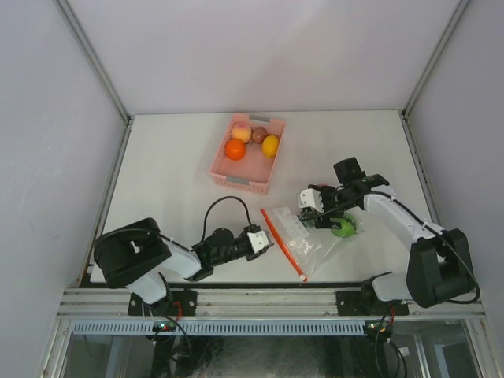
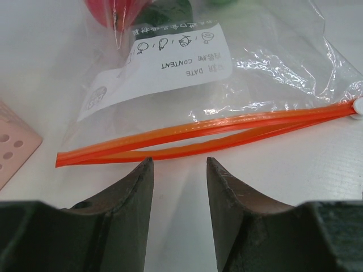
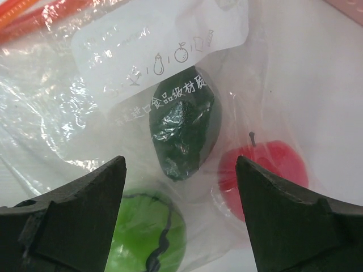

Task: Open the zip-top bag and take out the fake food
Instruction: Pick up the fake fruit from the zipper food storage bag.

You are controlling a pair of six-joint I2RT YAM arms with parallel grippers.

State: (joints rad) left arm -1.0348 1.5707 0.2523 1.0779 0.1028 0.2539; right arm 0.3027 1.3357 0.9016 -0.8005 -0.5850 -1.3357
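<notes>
My left gripper (image 2: 180, 161) sits low over the table (image 1: 173, 157), jaws a narrow gap apart and holding nothing, just short of the zip-top bag (image 1: 307, 236). Its red-orange zipper strip (image 2: 204, 135) gapes in the middle. My right gripper (image 3: 180, 164) hangs over the bag's other end, jaws wide, nothing between them. 3 pieces of fake food (image 3: 184, 130) lie inside the plastic: dark green, a red apple (image 3: 272, 167) and a striped green one (image 3: 142, 232). 4 more sit in the pink basket (image 1: 236, 179), well apart from the bag.
</notes>
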